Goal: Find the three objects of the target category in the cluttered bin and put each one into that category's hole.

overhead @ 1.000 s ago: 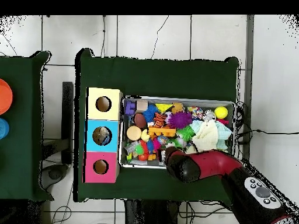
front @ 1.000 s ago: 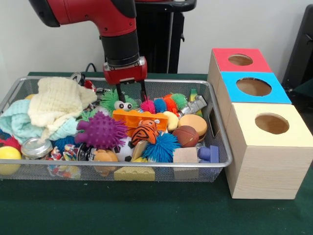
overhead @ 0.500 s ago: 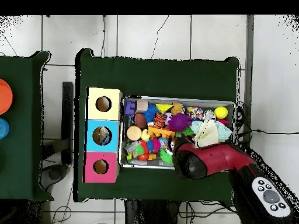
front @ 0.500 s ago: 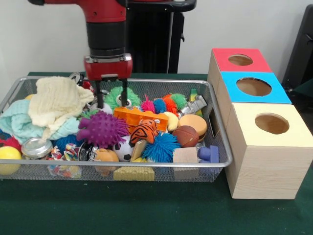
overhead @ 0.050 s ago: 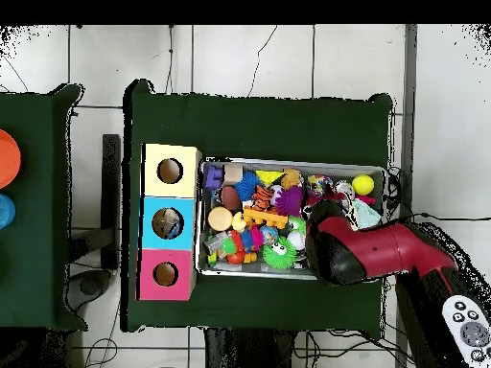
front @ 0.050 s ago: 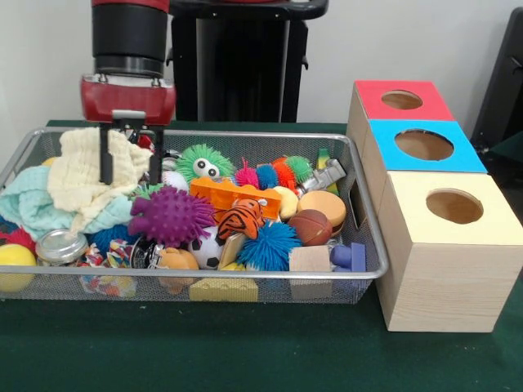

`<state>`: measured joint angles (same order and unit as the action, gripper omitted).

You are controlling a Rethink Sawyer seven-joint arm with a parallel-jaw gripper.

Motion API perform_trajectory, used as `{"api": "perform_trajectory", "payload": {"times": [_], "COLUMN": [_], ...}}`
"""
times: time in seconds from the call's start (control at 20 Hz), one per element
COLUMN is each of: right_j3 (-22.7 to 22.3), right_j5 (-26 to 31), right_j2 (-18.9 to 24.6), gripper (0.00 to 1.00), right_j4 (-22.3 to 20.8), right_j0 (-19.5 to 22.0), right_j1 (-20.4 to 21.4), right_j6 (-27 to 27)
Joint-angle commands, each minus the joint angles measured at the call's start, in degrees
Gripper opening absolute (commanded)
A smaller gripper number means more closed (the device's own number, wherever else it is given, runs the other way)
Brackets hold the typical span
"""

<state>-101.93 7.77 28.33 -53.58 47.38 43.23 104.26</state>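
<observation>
Since the earlier frames my gripper (front @ 0.050 s ago: 127,167) has slid across the silver wire-mesh bin (front @ 0.050 s ago: 369,237), away from the orange plastic brick (front @ 0.050 s ago: 234,196) and the green fuzzy toy with googly eyes (front @ 0.050 s ago: 204,164), and now hangs over the cream knitted cloth (front @ 0.050 s ago: 88,174) at the bin's far end from the boxes. Its fingers (front @ 0.050 s ago: 105,155) are spread with nothing between them, tips a little above the cloth folds. I can't tell from here which category is the target, so the wanted pieces could be anywhere in the heap; the cloth and the pale teal cloth (front @ 0.050 s ago: 31,204) beside it may well be covering some. My worry is that going down and closing here catches a loose fold and drags the whole cloth up, spilling the purple spiky ball (front @ 0.050 s ago: 170,217) or the small glass jar with a metal lid (front @ 0.050 s ago: 60,247) against it. A finger could also snag the mesh wall, which stands just behind the cloth. Room is better above: the bin is open-topped, and the path toward the red-topped box (front @ 0.050 s ago: 400,100), the blue-topped box (front @ 0.050 s ago: 425,145) and the yellow-topped wooden box (front @ 0.050 s ago: 453,208) on the green bench (front @ 0.050 s ago: 245,351) is clear of anything tall.
</observation>
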Motion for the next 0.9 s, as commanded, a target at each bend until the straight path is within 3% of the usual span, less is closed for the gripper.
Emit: {"api": "perform_trajectory", "payload": {"times": [0.05, 0.35, 0.65, 0.9], "right_j3": [5.21, 4.92, 4.9, 5.74], "right_j5": [-0.06, -4.85, -1.6, -11.14], "right_j2": [3.22, -5.97, -12.09, -18.31], "gripper": [1.0, 1.0, 1.0, 1.0], "right_j4": [-4.46, -6.09, -1.93, -0.41], "right_j0": [-1.27, -5.49, -8.07, -12.01], "right_j1": [1.78, 0.07, -8.59, -10.82], "right_j6": [-4.34, 2.05, 7.51, 10.24]}}
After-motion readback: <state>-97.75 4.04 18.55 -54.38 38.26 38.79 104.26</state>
